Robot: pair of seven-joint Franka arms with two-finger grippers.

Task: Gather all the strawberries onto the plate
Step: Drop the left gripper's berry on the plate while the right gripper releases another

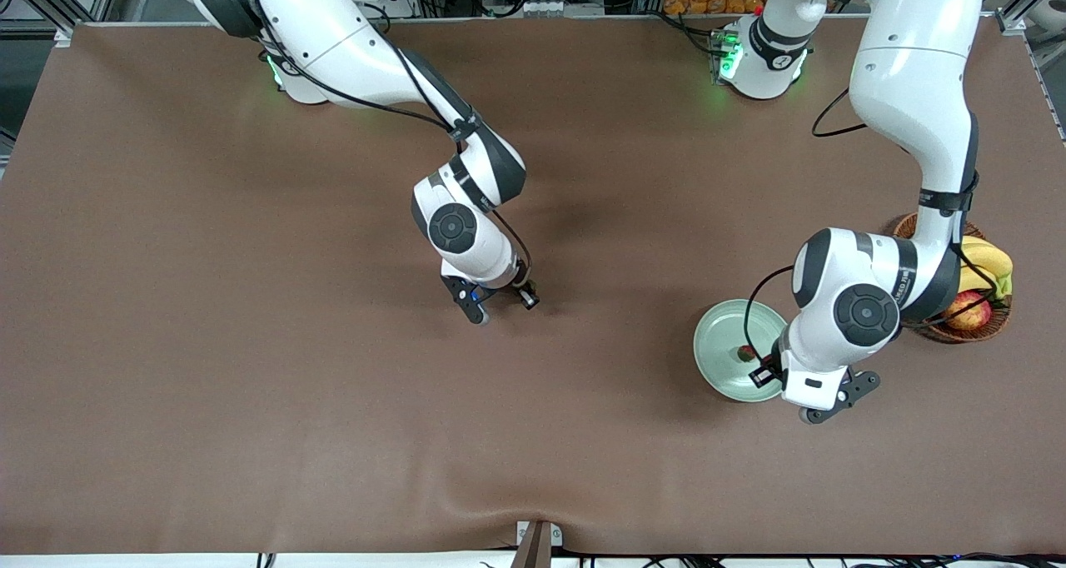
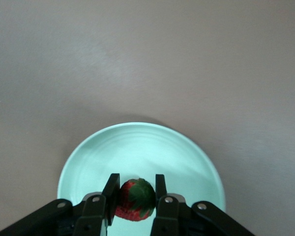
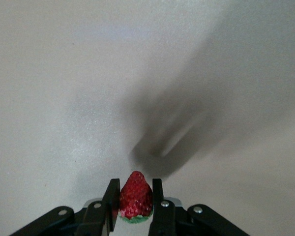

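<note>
Over the pale green plate [image 1: 718, 341], toward the left arm's end of the table [image 1: 250, 385], the left gripper [image 2: 134, 194] hangs with its two black fingers [image 2: 111, 189] clamped on a strawberry [image 2: 134, 199]. In the left wrist view the berry sits between the pads with its green leafy top turned toward the camera, and the plate's pale surface lies under it. In the front view another strawberry shows as a small red spot inside the plate's rim, just beside the left arm's wrist.

Near the middle of the table, the right gripper [image 3: 135, 196] is up over bare brown tabletop. Its fingers [image 3: 111, 194] are closed on a third strawberry [image 3: 135, 195], red tip pointing away from the wrist camera and the green top tucked back between the pads. A blurred shadow lies on the table below it.

A brown wicker basket [image 1: 987, 322] with bananas [image 1: 987, 261] and a red-yellow apple [image 1: 968, 308] stands beside the plate, partly covered by the left arm.
</note>
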